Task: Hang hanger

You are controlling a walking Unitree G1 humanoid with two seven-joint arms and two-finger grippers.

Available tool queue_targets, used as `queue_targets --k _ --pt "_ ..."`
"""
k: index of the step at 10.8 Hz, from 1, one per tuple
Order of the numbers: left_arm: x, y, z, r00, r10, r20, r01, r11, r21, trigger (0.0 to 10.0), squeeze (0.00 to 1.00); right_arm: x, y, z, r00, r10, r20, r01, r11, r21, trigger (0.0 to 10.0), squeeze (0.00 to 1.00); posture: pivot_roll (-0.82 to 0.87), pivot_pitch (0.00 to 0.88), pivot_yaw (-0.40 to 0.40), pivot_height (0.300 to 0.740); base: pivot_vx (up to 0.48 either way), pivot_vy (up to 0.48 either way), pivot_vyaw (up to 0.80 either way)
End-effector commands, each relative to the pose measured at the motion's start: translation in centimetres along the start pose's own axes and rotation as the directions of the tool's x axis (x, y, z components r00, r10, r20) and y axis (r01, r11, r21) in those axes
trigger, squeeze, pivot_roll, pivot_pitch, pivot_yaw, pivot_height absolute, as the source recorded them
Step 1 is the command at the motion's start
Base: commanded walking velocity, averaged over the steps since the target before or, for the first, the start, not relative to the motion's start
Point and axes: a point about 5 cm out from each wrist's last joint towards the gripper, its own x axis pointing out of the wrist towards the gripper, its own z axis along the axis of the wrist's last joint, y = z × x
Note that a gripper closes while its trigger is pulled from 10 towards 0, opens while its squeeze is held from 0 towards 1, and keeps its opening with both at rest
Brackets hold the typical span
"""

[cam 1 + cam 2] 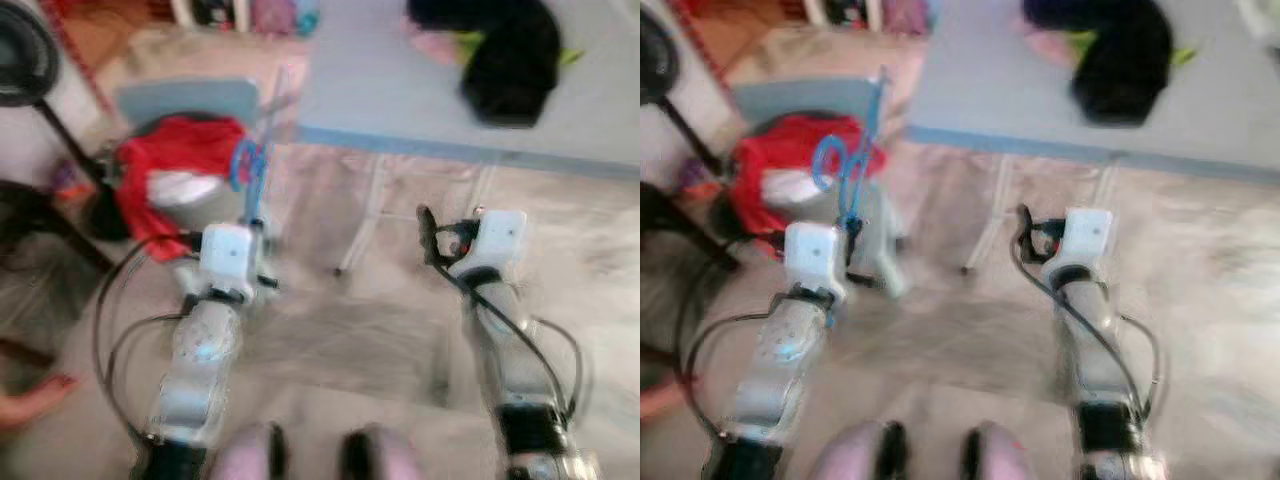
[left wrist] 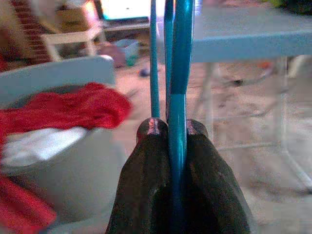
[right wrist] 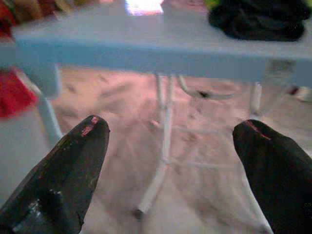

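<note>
Left wrist view shows the left gripper (image 2: pixel 177 134) clamped tight on a blue hanger (image 2: pixel 176 73), beside a basket (image 1: pixel 185 200) of red clothes. Right gripper (image 3: pixel 170 131) hovers with jaws wide apart, facing the grey table (image 3: pixel 146 41).

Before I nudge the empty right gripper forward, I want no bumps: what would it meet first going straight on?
Probably nothing close by: it would pass above the folding table. The open right gripper is higher than the tabletop and points nearly level, over it; depth is unclear.
</note>
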Motion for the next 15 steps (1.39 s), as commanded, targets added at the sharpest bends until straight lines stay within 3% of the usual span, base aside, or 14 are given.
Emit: queue_targets --k 1,2,3,4,5,7,8,9,10,11,12,14,15 --pt "0.0 0.2 0.1 1.000 -0.007 0.002 0.007 1.000 0.014 10.0 0.00 0.0 0.0 0.3 1.000 -0.010 0.018 0.010 1.000 -0.016 10.0 0.00 0.02 0.169 -0.015 0.740 0.000 0.480 0.00" --pt "-0.1 -0.1 -0.3 0.999 -0.049 -0.011 0.049 0.998 0.029 10.0 0.00 0.0 0.4 0.2 0.998 0.070 0.000 -0.070 0.998 0.001 10.0 0.00 0.02 0.169 -0.017 0.740 0.000 0.000 0.00" --pt "-0.6 -0.2 -0.9 0.983 -0.178 -0.044 0.182 0.979 0.096 10.0 0.00 -0.1 -0.1 0.3 0.986 0.165 -0.004 -0.165 0.981 -0.104 10.0 0.00 0.02 0.175 -0.016 0.740 0.000 0.000 0.00" --pt "-1.2 0.3 -2.5 0.935 -0.321 -0.152 0.339 0.935 0.108 10.0 0.00 -0.4 -1.1 0.4 0.961 0.274 -0.035 -0.276 0.944 -0.182 10.0 0.00 0.02 0.175 -0.016 0.740 0.000 0.000 0.00" --pt "-1.9 0.9 -3.9 0.869 -0.423 -0.258 0.469 0.870 0.153 10.0 0.00 -0.9 -2.1 0.0 0.916 0.386 -0.112 -0.402 0.872 -0.280 10.0 0.00 0.02 0.179 -0.018 0.740 0.000 0.000 0.00" --pt "-4.0 1.0 -5.8 0.731 -0.564 -0.385 0.646 0.753 0.125 10.0 0.00 -2.5 -3.4 -0.2 0.784 0.566 -0.256 -0.617 0.658 -0.432 10.0 0.00 0.00 0.186 -0.008 0.740 0.000 0.000 0.00" --pt "-5.1 0.5 -6.6 0.651 -0.627 -0.428 0.720 0.688 0.087 10.0 0.00 -3.8 -4.3 -0.1 0.645 0.667 -0.372 -0.759 0.503 -0.414 10.0 0.00 0.00 0.189 -0.008 0.740 0.000 0.000 0.00" --pt "-5.5 0.1 -6.8 0.611 -0.662 -0.434 0.751 0.658 0.054 10.0 0.00 -4.5 -4.6 -0.1 0.559 0.713 -0.422 -0.825 0.430 -0.367 10.0 0.00 0.00 0.190 -0.010 0.740 0.000 0.000 0.00" --pt "-6.0 -0.4 -7.1 0.549 -0.715 -0.433 0.791 0.612 -0.009 10.0 0.00 -5.1 -4.9 -0.1 0.443 0.752 -0.488 -0.893 0.321 -0.316 10.0 0.00 0.00 0.188 -0.012 0.740 0.000 0.000 0.00" --pt "-6.1 -0.7 -7.2 0.521 -0.745 -0.417 0.807 0.589 -0.043 10.0 0.00 -5.8 -4.6 -0.1 0.304 0.789 -0.534 -0.949 0.201 -0.245 10.0 0.00 0.00 0.189 -0.013 0.740 0.000 0.000 0.00" --pt "-6.0 -0.8 -7.1 0.511 -0.755 -0.412 0.815 0.578 -0.048 10.0 0.00 -5.9 -4.0 -0.3 0.246 0.791 -0.560 -0.961 0.123 -0.249 10.0 0.00 0.00 0.188 -0.012 0.740 0.000 0.000 0.00" --pt "-6.0 -1.0 -7.1 0.476 -0.784 -0.397 0.832 0.548 -0.084 10.0 0.00 -5.3 -2.2 -1.0 0.240 0.800 -0.550 -0.952 0.084 -0.294 10.0 0.00 0.00 0.184 -0.008 0.740 0.000 0.000 0.00" --pt "-6.0 -1.4 -7.4 0.412 -0.817 -0.403 0.851 0.504 -0.151 10.0 0.00 -5.2 -1.2 -2.5 0.190 0.769 -0.610 -0.939 -0.040 -0.343 10.0 0.00 -0.01 0.183 -0.002 0.740 0.000 0.000 0.00"
